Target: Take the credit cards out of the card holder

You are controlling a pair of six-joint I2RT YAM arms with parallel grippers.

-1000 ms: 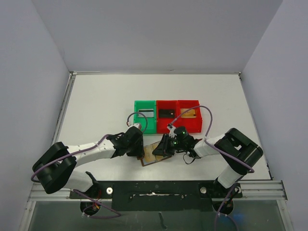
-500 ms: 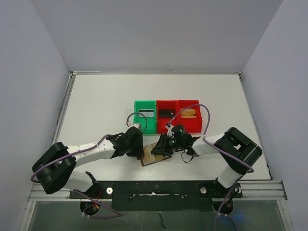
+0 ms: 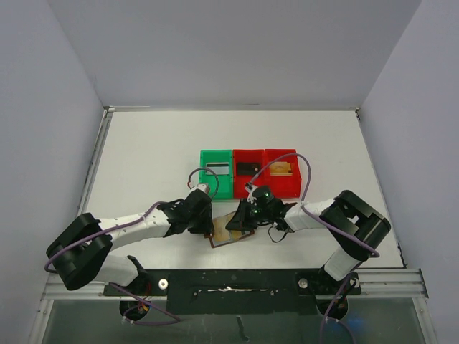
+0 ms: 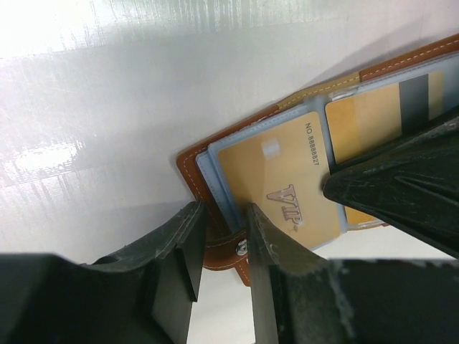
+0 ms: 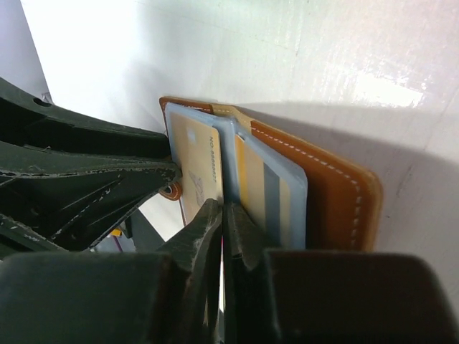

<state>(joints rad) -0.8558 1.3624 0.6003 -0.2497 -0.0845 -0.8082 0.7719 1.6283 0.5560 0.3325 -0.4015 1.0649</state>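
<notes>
Card holder (image 3: 231, 231) lies open on the table (image 3: 143, 158) in front of my bases, gold cards (image 4: 280, 179) in its sleeves. My left gripper (image 4: 222, 222) clamps its snap-tab edge. My right gripper (image 5: 224, 215) is clenched at the sleeve seam between the cards; can't tell if one's caught.

2 cards (image 4: 280, 179), 3 bins (image 3: 249, 152) (1 green)

Wears white shells (image 3: 136, 226) between bulky black joint housings (image 3: 358, 215), trails thin purple cables (image 3: 307, 172) from base to wrist, glows green at small lights (image 3: 262, 193) near the right hand (image 3: 242, 219), and ends in matte black, grainy-textured fingers (image 4: 179, 261).
</notes>
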